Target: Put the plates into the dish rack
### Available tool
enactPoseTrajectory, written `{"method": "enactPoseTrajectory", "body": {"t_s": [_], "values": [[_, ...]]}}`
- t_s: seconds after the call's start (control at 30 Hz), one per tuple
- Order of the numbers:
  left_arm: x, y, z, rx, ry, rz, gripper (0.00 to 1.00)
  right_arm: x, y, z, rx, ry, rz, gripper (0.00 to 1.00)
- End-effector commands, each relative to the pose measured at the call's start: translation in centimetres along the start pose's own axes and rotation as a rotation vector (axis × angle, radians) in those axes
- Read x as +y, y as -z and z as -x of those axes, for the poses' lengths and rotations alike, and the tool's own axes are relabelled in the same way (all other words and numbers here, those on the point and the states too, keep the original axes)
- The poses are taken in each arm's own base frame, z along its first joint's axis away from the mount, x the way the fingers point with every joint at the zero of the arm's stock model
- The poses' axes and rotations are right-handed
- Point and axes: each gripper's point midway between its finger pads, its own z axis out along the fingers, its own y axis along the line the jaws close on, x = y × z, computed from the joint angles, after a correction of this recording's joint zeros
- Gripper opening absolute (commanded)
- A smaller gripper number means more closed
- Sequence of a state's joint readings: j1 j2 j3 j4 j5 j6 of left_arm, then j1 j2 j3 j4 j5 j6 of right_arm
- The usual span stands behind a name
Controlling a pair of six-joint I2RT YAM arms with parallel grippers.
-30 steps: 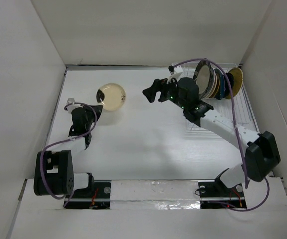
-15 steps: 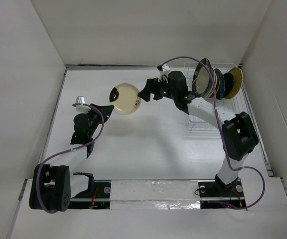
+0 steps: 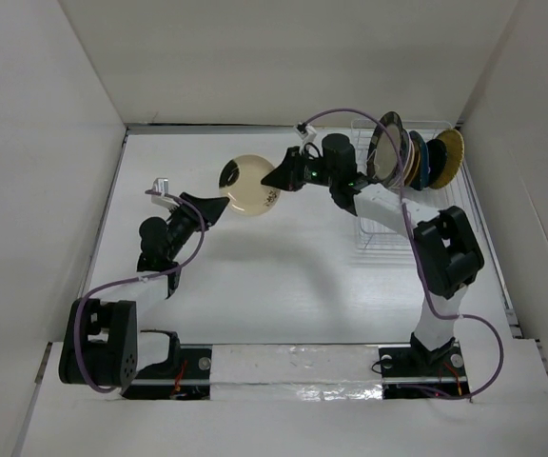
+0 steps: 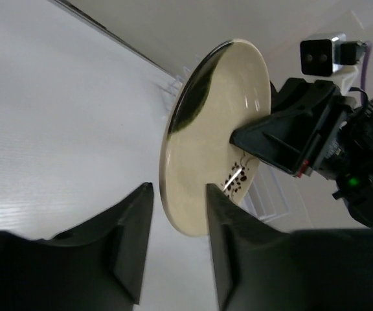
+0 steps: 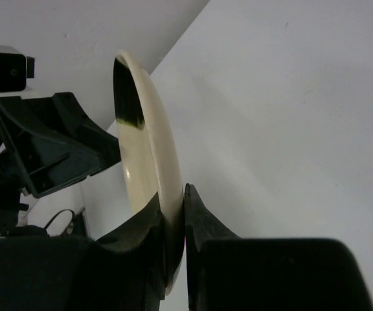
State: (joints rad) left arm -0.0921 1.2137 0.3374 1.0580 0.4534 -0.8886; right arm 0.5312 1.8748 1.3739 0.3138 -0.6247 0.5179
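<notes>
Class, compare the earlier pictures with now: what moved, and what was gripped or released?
The left end effector carried the cream plate rightward, then opened. The right end effector swung left from the dish rack and closed on the plate's rim. The racked plates stayed put.

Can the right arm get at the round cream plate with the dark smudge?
Looks so: the right gripper pinches the round cream plate by its rim; the left gripper stands open around it.
</notes>
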Motion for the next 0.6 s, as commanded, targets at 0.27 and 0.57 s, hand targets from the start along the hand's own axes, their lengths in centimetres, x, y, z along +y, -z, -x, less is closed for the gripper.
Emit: {"method": "enactPoseTrajectory", "body": {"t_s": [0.27,0.57], "values": [[-5.5,-0.1,1.1,-0.027,-0.166,-0.205,0.50,-8.2,18.1,15.6,-0.507,0.180,-0.839,0.00],[-6.0,0.4,-0.1,-0.031,-0.320,-0.100,0.50,-14.3,27.8,17.8,-0.432,0.312,-1.425,0.00]]}}
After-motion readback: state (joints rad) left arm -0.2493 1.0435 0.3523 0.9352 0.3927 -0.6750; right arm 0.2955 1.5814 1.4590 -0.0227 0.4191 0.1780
